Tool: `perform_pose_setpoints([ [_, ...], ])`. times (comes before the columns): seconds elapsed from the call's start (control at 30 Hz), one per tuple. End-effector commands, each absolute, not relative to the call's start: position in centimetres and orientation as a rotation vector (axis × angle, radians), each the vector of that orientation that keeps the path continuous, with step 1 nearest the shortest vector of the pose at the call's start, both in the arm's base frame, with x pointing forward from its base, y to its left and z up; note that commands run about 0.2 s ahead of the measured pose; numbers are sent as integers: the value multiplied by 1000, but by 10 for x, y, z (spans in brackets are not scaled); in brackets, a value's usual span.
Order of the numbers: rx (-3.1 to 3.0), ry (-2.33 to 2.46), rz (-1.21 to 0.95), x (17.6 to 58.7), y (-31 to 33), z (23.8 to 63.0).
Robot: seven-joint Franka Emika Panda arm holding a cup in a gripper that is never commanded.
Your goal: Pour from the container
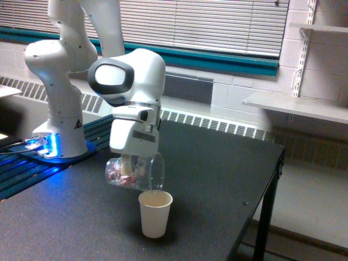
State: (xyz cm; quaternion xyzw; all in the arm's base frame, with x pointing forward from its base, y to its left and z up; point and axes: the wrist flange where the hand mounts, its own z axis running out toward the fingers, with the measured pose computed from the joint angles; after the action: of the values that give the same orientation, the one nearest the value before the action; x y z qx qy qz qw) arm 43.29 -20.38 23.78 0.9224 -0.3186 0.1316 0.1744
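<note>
Gripper (129,166) closed on a clear plastic cup (135,172), held on its side above a black table (217,179). Wide rim turned toward the exterior view's right, poised just over a white paper cup (155,213) standing upright on the table. Small pinkish and white pieces visible near the clear cup's base. White robot arm (128,87) rising behind, window blinds (206,24) beyond.
</note>
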Motion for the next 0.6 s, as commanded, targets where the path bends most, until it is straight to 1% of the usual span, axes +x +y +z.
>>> perform_pose_setpoints([
  [0.03, 2610, -873, 369, 438, -196, 237],
  [0.6, 2587, -889, 372, 426, -212, 239],
])
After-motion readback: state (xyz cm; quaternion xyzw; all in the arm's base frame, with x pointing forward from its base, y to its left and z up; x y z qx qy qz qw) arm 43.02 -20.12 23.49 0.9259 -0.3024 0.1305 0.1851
